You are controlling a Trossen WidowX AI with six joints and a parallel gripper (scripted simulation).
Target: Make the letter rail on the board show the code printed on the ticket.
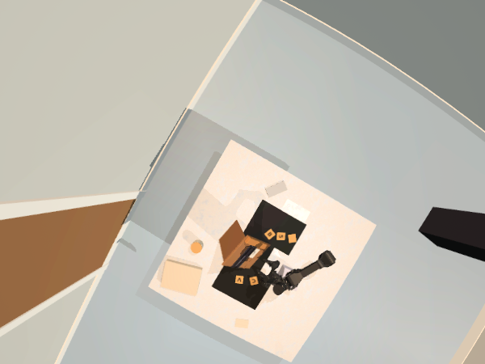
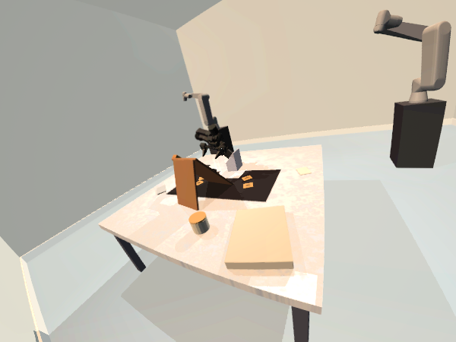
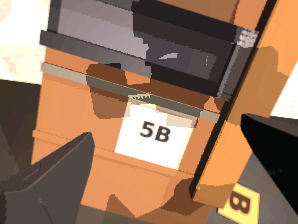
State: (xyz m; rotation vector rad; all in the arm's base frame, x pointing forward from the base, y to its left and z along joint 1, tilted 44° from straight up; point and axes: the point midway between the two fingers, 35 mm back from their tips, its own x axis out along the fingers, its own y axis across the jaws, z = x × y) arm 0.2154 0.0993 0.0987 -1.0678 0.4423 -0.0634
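My gripper (image 1: 267,269) (image 2: 210,156) (image 3: 166,129) is open and empty, above the front of the orange-brown board (image 1: 229,243) (image 2: 186,182) (image 3: 70,115). The white ticket (image 1: 254,252) (image 3: 154,142) reads 5B and shows between the fingers in the wrist view. The dark letter rail (image 3: 190,60) runs above it, with no tile in its visible part. The B tile (image 1: 269,234) (image 3: 245,200) lies beside the board, near a tile that seems to read 5 (image 1: 280,236) and a third tile (image 1: 292,238) whose letter is unclear. V (image 1: 239,279) and C (image 1: 254,280) tiles lie on the other side.
A black mat (image 1: 275,214) (image 2: 262,194) lies under the tiles. A grey wedge (image 2: 234,161) stands near the gripper. An orange-topped can (image 1: 196,247) (image 2: 199,223) and a flat tan box (image 1: 182,277) (image 2: 260,237) are behind the board. A grey block (image 1: 276,188) lies beyond the mat.
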